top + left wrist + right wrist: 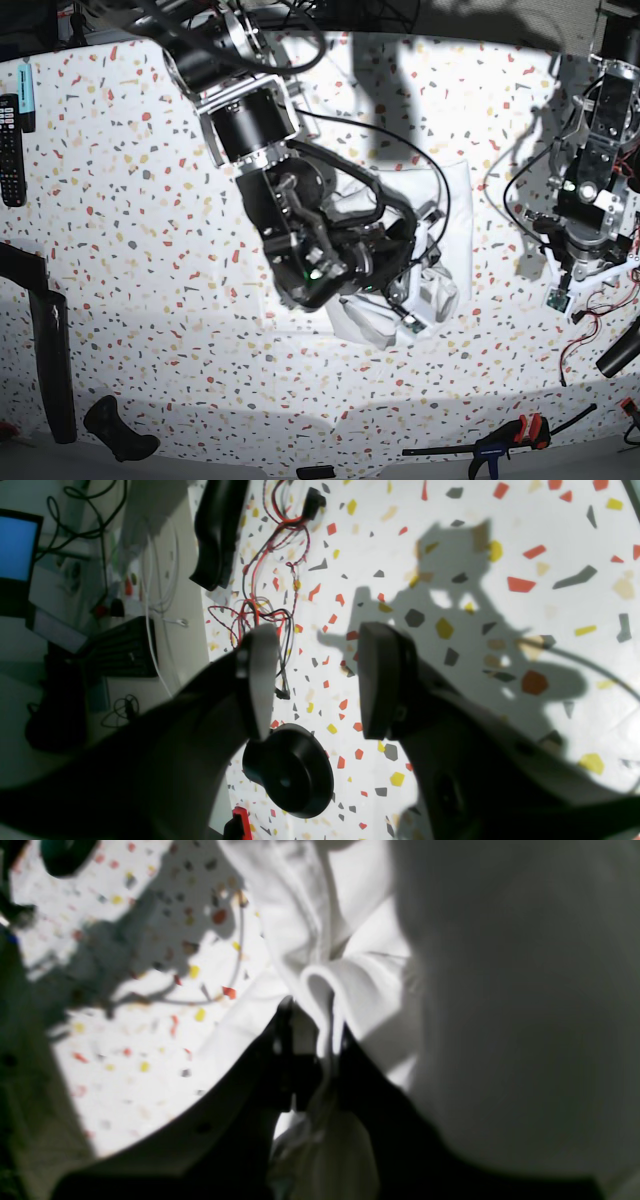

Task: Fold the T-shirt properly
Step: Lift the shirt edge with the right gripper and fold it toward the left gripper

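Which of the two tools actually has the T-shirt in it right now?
The right tool: it is shut on a fold of the T-shirt. The left tool hangs open over bare tabletop, gripping nothing.

Speckled table (pixel 150 250) under T-shirt (pixel 440 300), remote (pixel 10 150)

The T-shirt (pixel 360 975) is soft white cloth, matt and creased, with a rolled fold. The tabletop (pixel 550 540) looks smooth and faintly glossy, white with coloured speckles. The left gripper (pixel 320 680) has matt dark plastic fingers (pixel 380 680). A black knob (pixel 290 770) shows a satin sheen.
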Motion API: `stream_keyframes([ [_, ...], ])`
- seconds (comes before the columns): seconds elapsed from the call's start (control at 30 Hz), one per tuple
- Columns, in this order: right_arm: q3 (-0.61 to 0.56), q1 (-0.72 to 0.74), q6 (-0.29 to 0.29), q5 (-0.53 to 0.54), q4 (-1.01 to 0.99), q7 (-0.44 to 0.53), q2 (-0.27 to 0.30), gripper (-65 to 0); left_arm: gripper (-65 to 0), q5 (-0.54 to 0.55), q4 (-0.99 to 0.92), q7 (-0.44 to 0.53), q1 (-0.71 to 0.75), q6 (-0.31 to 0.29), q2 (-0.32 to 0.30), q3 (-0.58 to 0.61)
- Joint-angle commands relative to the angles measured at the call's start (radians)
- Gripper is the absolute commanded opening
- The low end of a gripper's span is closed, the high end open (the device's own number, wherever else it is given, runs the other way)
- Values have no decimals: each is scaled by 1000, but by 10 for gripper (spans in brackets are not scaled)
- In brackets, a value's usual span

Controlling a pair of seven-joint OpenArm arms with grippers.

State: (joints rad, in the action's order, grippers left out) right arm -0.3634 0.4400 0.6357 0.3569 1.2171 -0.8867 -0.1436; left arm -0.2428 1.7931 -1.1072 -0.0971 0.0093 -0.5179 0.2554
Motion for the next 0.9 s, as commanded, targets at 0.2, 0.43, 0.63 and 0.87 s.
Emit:
stream_keyframes([
  [0.2,-90,31,-23,-8,13,63,-13,-650,-396,-18,17,8,-19,14,-12,-6],
  [0.43,-148,43,-7,130,13,52,-13,-371,-396,-18,17,8,-19,13,-12,-6],
  [0.63,-158,85,5,368,13,-24,-13,-355,-396,-19,17,9,-19,9,-21,-6],
  [0.87,-158,137,50,620,13,-154,-13,-355,-396,-19,17,35,-19,-2,-118,-6],
])
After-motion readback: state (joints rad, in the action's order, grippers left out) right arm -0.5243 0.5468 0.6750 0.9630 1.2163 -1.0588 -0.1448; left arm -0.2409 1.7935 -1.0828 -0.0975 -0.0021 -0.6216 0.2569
